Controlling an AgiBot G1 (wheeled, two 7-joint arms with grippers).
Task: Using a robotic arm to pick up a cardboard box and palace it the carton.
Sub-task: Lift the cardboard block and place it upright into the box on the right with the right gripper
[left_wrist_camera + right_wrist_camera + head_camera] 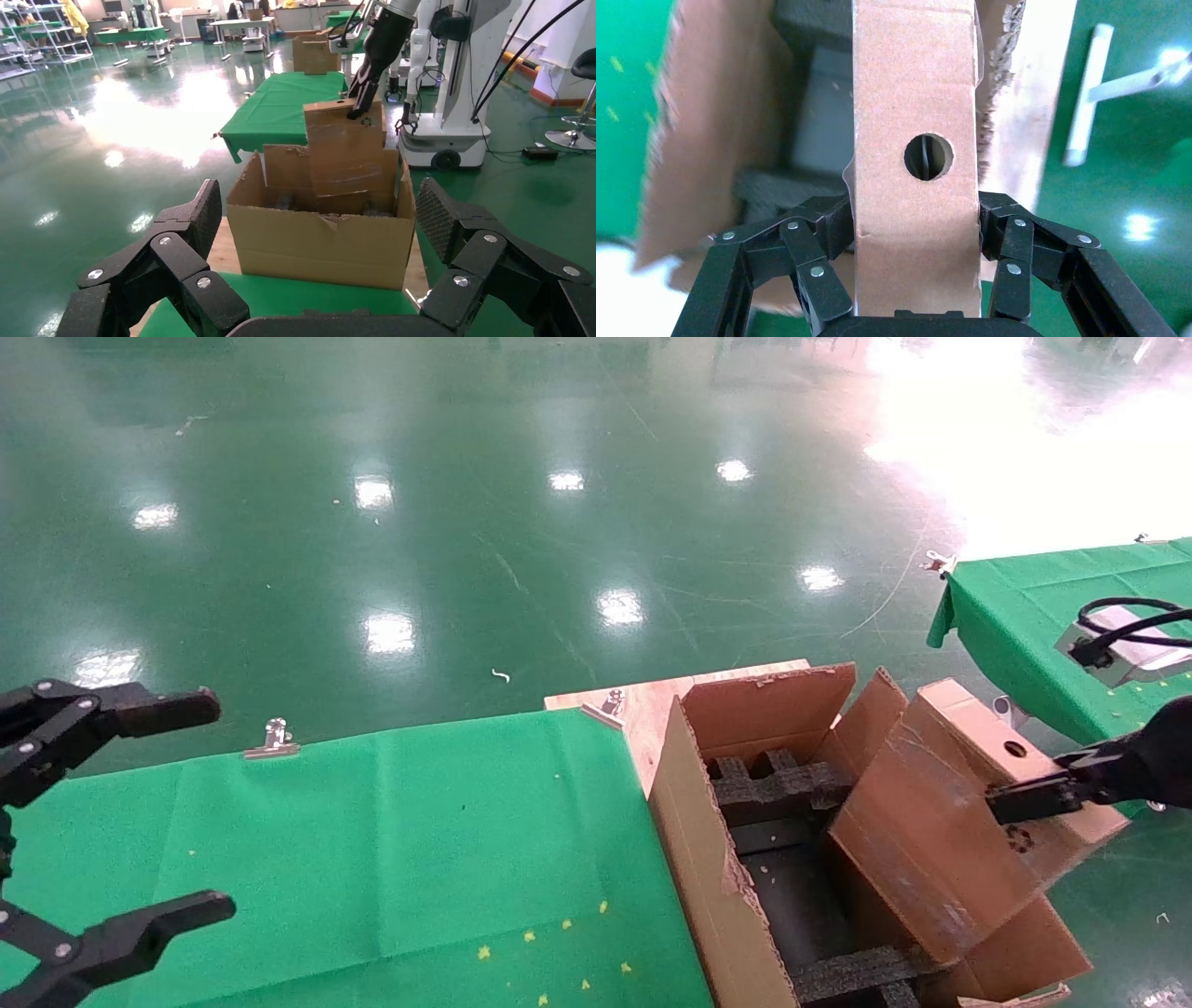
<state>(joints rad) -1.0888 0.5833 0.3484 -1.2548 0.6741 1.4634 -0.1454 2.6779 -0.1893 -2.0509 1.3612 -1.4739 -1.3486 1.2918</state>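
Note:
The slim brown cardboard box (941, 822) hangs tilted over the right side of the large torn-edged carton (694, 840), and its lower end dips inside. My right gripper (1010, 801) is shut on the box's upper narrow edge beside the round hole. In the right wrist view the fingers (831, 225) clamp both faces of the box (916, 105), with the gripper (916, 221) centred on it. Black foam inserts (773, 794) line the carton. My left gripper (209, 808) stands open and empty over the green table. It faces the carton (320, 246) and the box (344, 147).
The carton rests on a wooden board (652, 710) beside the green-clothed table (372, 859), whose cloth is held by metal clips (272, 740). A second green table (1024, 617) stands at the right. Shiny green floor lies beyond.

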